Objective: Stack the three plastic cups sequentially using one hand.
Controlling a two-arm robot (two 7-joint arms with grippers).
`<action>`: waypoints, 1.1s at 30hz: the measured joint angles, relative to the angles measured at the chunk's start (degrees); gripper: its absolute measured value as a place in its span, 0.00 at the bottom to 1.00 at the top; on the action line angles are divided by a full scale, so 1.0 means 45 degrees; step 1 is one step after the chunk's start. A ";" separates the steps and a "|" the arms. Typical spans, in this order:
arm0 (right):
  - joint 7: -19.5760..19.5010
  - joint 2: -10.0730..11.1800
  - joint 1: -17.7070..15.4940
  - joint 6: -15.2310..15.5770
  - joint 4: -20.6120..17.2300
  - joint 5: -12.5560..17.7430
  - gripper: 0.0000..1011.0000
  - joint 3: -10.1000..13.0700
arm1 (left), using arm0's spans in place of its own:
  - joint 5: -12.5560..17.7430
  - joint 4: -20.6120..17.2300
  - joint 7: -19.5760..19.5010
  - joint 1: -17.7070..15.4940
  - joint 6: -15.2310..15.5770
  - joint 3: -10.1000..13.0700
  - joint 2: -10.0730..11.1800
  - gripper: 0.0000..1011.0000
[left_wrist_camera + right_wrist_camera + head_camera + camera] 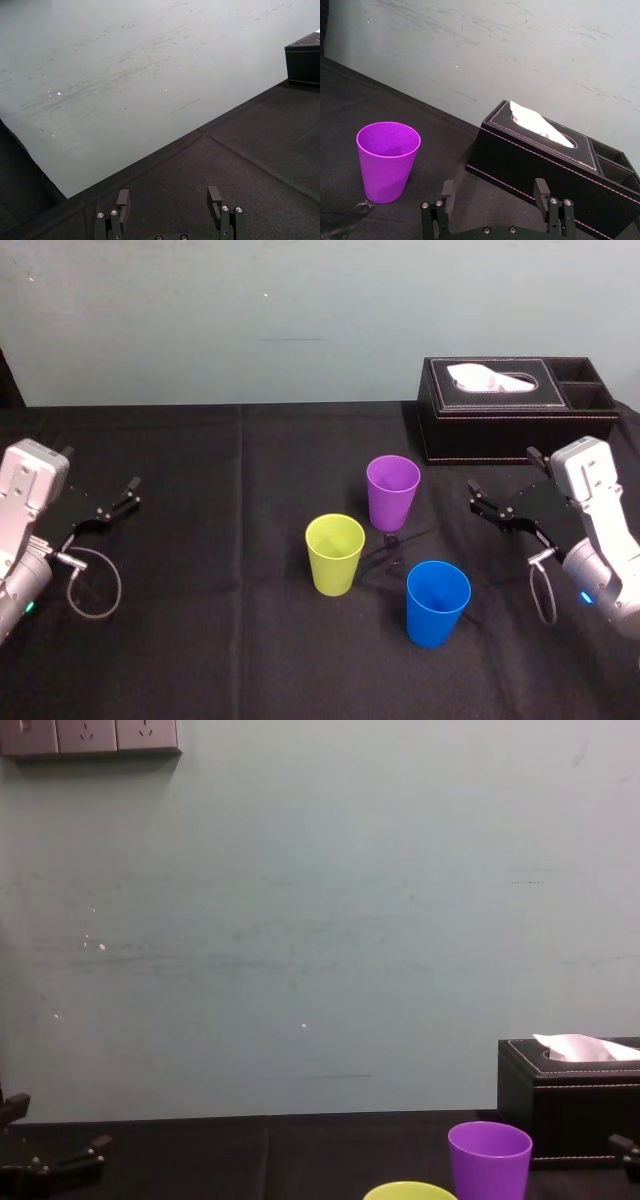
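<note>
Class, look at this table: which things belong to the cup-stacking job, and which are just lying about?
Belong to the job:
purple cup, yellow-green cup and blue cup, upright and apart
right gripper, fingers open, nearest the cups

Just lying about:
black tissue box, back right
wall sockets
left gripper, fingers open, far left, likely idle

Pale teal wall (320,940) at the back, scuffed, sockets (90,735) high on its left, black cloth-covered tabletop (200,640) in front
</note>
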 joint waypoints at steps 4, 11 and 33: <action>0.0000 0.0000 0.0000 0.0000 0.0000 0.0000 0.99 0.0000 | 0.0000 0.0001 0.0000 -0.0001 0.0000 0.0001 0.0000 1.00; 0.0000 0.0000 0.0001 0.0001 0.0000 0.0000 0.99 0.0000 | 0.0000 0.0000 0.0000 -0.0001 0.0000 0.0001 0.0000 1.00; 0.0000 0.0000 0.0000 0.0000 -0.0001 0.0001 0.99 0.0000 | 0.0000 0.0000 0.0000 0.0000 0.0000 0.0001 0.0000 1.00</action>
